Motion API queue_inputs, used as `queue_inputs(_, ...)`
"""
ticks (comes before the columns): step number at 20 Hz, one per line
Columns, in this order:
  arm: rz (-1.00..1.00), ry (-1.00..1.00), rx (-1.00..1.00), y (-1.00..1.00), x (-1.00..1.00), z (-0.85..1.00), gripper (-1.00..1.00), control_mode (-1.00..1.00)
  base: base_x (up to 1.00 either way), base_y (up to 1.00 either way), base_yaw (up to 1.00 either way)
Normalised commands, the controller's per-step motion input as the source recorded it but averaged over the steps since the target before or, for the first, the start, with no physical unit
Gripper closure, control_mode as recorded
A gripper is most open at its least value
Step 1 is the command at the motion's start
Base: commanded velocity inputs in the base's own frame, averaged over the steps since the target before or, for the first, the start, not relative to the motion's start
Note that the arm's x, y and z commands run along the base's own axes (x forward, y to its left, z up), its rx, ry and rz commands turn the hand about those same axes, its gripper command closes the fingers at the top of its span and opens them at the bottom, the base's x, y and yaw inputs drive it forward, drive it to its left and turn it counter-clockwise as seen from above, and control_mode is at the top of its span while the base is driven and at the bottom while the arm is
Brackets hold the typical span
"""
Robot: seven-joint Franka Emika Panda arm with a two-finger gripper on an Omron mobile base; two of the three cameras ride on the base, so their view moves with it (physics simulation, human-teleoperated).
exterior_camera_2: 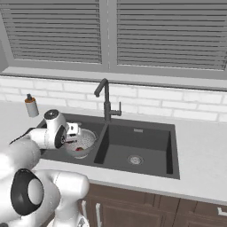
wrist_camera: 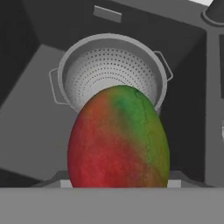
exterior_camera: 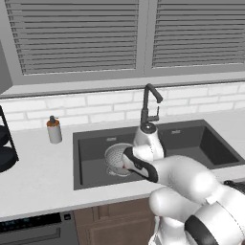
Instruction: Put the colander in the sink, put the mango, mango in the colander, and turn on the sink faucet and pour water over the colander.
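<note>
In the left basin of the dark sink sits the colander, a round silvery mesh bowl with two small side handles, resting on the basin floor. From the right base camera a red spot shows in front of it, low against the bowl, which is the mango held in the hand. The mango, red with a green patch near its top, fills the middle of the hand camera's picture, hanging just above the near rim of the colander. The pincer is clamped on this mango; its pale grey fingertips show at the bottom of the hand camera's picture, one on each side of the fruit's lower end.

The white arm reaches forward and down over the front edge of the sink, its wrist bent so the hand hangs over the left basin, close beside the colander. The right basin holds nothing but its round silver drain.

The sink faucet stands behind the divider between the basins, its hooked spout turned out over the sink. A soap dispenser stands on the pale worktop left of the sink. Behind run white brick tiles and a window with closed grey blinds. Brown cabinet fronts lie below the worktop.
</note>
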Motion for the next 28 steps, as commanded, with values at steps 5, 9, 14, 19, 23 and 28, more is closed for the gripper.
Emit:
queue_inputs(5, -0.04, 0.14, 0.01, 0.07, 0.60, -0.39, 1.00, -1.00, 0.00, 0.00, 0.00)
queue_inputs(9, -0.02, 0.11, 0.01, 0.32, 0.47, -0.28, 1.00, -1.00, 0.00, 0.00, 0.00)
queue_inputs(14, -0.02, 0.10, 0.00, 0.29, 0.46, -0.29, 1.00, -1.00, 0.00, 0.00, 0.00)
queue_inputs(19, -0.04, 0.08, 0.00, 0.07, 0.38, -0.39, 1.00, -1.00, 0.00, 0.00, 0.00)
queue_inputs(23, -0.06, 0.06, 0.00, 0.00, 0.24, -0.41, 1.00, -1.00, 0.00, 0.00, 0.00)
queue_inputs(28, -0.06, 0.04, 0.00, 0.00, 0.14, -0.32, -1.00, -1.00, 0.00, 0.00, 0.00)
